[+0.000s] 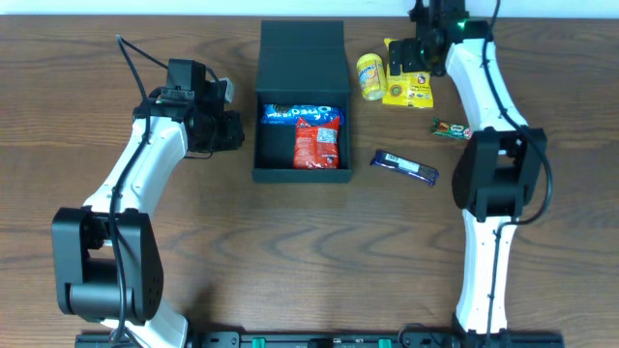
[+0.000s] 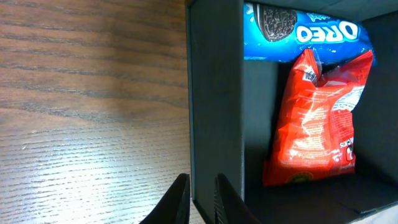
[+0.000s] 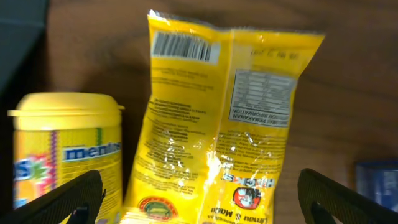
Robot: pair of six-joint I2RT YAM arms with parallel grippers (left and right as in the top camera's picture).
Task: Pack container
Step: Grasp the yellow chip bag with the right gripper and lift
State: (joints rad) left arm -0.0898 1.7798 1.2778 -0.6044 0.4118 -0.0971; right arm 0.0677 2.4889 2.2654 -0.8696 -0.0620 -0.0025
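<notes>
Two packets in container [image 1: 302,58]: Oreo [image 2: 303,31], red bag [image 2: 314,124]. Mentos tub [image 3: 65,152] outside (yellow). Left fingers [image 2: 200,198] nearly together, right fingers [image 3: 205,199] apart.

Matte black square cardboard box [image 1: 302,104], dark inside. In it, a glossy blue cookie packet [image 2: 305,34] with white lettering, and a red-orange crinkled snack bag [image 2: 314,121]. Between the right gripper's [image 3: 199,199] black fingers: a yellow printed sachet with a black barcode; beside it, a yellow plastic candy tub [image 3: 65,152] with a blue logo. Brown woodgrain table [image 2: 87,93].
</notes>
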